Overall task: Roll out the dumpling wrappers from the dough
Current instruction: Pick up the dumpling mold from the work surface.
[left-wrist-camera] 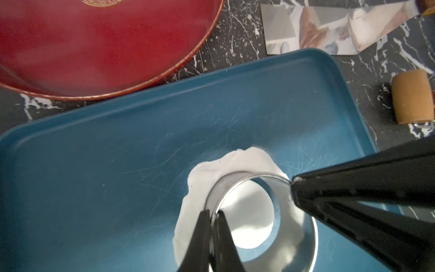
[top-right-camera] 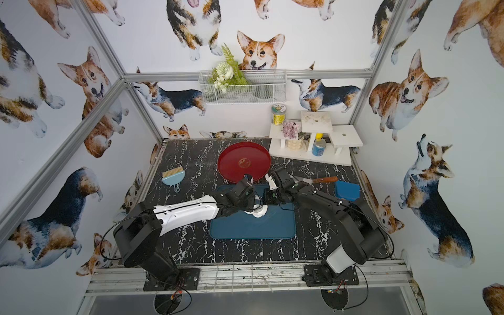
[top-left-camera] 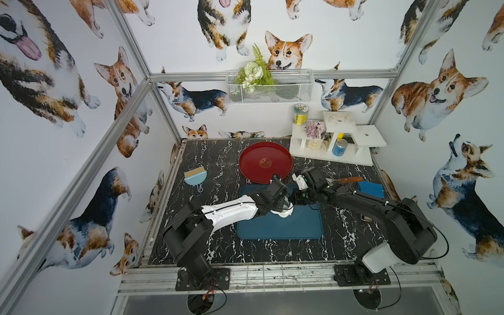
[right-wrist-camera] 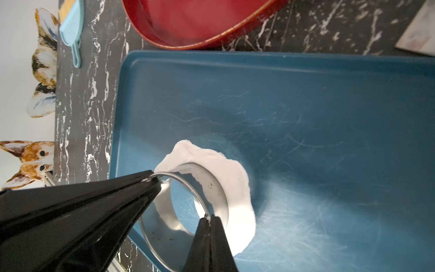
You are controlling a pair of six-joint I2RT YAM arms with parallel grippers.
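- The dough (left-wrist-camera: 211, 169) is lying flattened and ragged-edged on the blue tray (left-wrist-camera: 117, 164), with a metal ring (left-wrist-camera: 296, 235) pressing into it.
- The left gripper (left-wrist-camera: 213, 213) and right gripper (right-wrist-camera: 209, 217) are each pinching the ring's top rim at separate spots, jaws closed tight on it.
- Rolling is looking done. A first wrapper (left-wrist-camera: 249, 216) is already cut inside the ring, lying free.
- The red plate (top-left-camera: 253, 169) beyond the tray is sitting bare.
- A wooden roller (left-wrist-camera: 413, 99) and a scraper (top-left-camera: 350, 179) are lying beside the tray on the black marble table (top-left-camera: 207, 163).
- Corgi-print walls (top-left-camera: 54, 109) are enclosing it all.
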